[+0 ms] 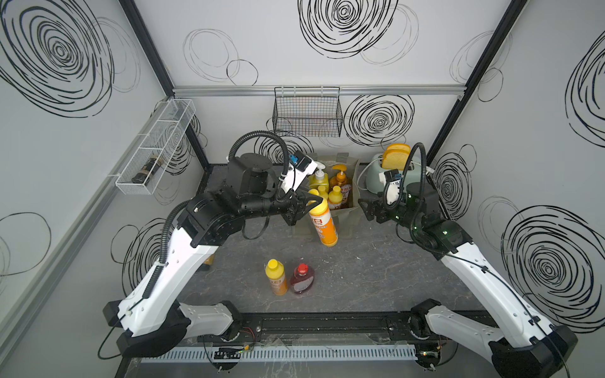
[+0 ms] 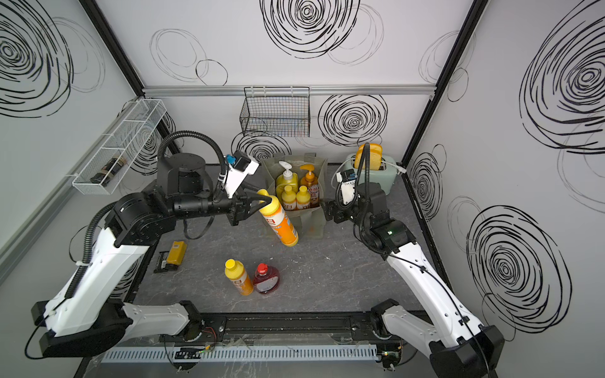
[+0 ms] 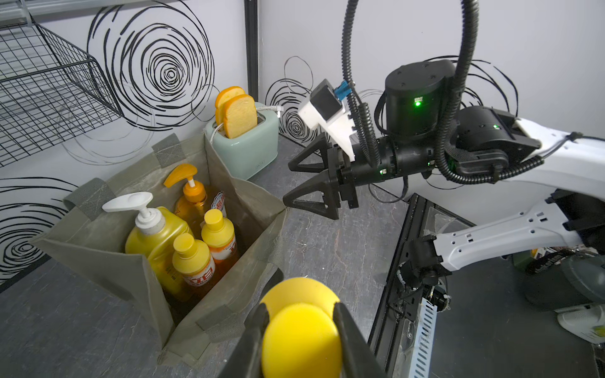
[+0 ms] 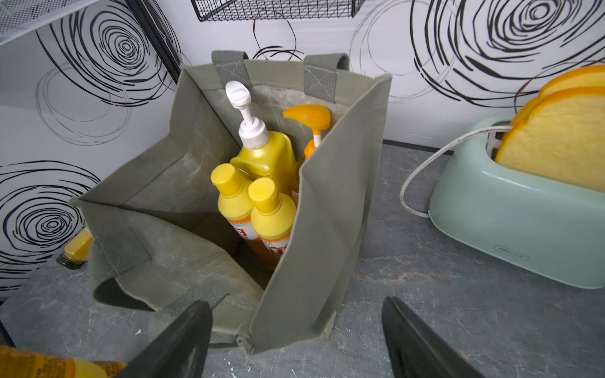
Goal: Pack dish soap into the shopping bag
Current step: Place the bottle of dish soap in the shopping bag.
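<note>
Grey marbled tabletop (image 1: 376, 268) and swirl-marked walls surrounded the bag (image 1: 347, 222), which stood open near the back wall. Inside it stood the yellow pump bottle (image 3: 157, 235), the amber pump bottle (image 3: 193, 203) and two small bottles (image 3: 193, 258), grouped toward the bag's right wall. The left gripper (image 1: 312, 201) was clamped on the yellow cap of a third small bottle (image 1: 324, 225). That bottle hung tilted at the bag's front left corner, cap beside the rim and base slanting out in front of the bag's front wall. Whether its base touched the tabletop could not be told. The right gripper (image 3: 291, 183) hovered just beside the bag's right wall, jaws spread wide and holding nothing. Well in front of the bag, a fourth small bottle (image 1: 276, 276) and the red bottle (image 1: 302, 278) stood upright side by side. A toaster (image 1: 376, 180) sat to the bag's right.
</note>
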### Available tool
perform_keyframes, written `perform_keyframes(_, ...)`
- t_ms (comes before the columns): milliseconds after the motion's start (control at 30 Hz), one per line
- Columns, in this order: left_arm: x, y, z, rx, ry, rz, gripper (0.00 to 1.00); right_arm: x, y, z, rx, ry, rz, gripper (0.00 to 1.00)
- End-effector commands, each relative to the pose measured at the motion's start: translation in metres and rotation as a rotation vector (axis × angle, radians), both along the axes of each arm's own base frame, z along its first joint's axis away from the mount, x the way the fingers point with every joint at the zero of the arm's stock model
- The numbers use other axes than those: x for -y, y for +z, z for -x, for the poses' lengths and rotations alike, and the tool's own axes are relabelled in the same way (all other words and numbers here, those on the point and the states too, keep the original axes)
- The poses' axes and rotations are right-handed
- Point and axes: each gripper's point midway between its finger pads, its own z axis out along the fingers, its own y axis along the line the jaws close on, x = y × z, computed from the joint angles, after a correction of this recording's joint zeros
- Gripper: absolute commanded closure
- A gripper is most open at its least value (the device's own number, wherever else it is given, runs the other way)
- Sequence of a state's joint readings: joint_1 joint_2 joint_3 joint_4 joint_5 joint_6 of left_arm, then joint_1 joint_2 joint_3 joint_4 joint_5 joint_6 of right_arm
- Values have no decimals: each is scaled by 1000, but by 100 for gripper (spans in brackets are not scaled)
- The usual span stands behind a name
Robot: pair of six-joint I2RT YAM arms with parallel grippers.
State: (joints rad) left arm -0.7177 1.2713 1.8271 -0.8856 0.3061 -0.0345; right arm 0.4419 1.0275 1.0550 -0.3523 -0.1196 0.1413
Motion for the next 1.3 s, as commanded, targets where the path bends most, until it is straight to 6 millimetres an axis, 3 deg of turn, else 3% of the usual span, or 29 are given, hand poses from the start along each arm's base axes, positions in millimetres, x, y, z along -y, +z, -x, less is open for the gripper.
perform_keyframes(0,-6,83,-2,218,32,209,100,0,16,-8,44,-12,-4,14)
perform_keyframes(233,-16,104,-12,280,111,267,100,2,-14,-5,-21,-17,30,15)
perform_keyframes(367,-12,111,-19,284,126,300,100,4,-33,0,-62,-17,51,16)
perform_keyframes(600,2,117,-34,287,119,349,100,4,-50,15,-100,0,58,16)
perform_keyframes(1100,45,97,-71,325,121,327,100,2,-54,31,-116,29,38,16)
perform_keyframes(1267,69,92,-78,349,93,295,100,1,-54,32,-118,37,34,16)
